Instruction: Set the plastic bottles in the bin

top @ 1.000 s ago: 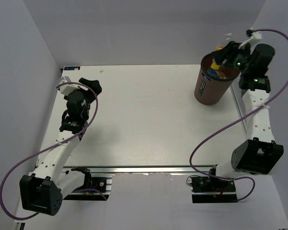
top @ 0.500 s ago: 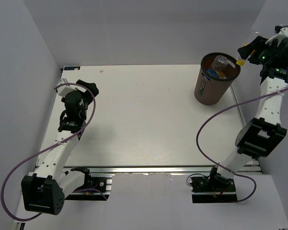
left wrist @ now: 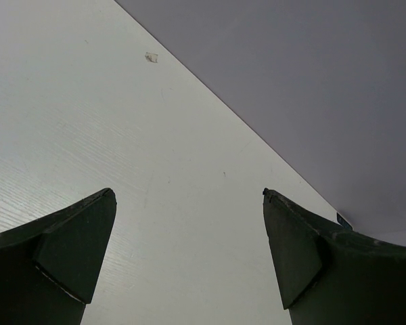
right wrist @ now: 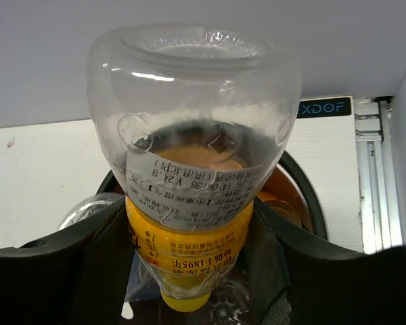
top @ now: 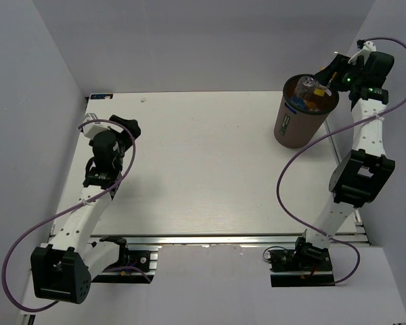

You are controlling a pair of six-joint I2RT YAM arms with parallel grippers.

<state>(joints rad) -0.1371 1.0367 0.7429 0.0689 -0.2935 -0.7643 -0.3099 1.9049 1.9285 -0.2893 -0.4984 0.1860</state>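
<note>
The dark-brown bin [top: 299, 123] stands at the table's far right and holds several plastic bottles; a clear one [top: 304, 86] and an orange one [top: 314, 103] show in its mouth. My right gripper [top: 329, 79] hangs above the bin's right rim, shut on a small clear bottle with a yellow label and yellow cap [right wrist: 193, 169], held cap down over the bin's opening [right wrist: 299, 191]. My left gripper [top: 126, 123] is open and empty over the far left of the table; its dark fingers [left wrist: 74, 244] frame bare tabletop.
Grey walls close in the table on the left, back and right. A metal rail [right wrist: 371, 169] runs along the table's right edge beside the bin. A small white speck [left wrist: 151, 57] lies on the table near the back wall.
My right gripper swung out to the right of the bin with the yellow-capped bottle, then came back left over the bin's rim. The left arm has barely moved.
</note>
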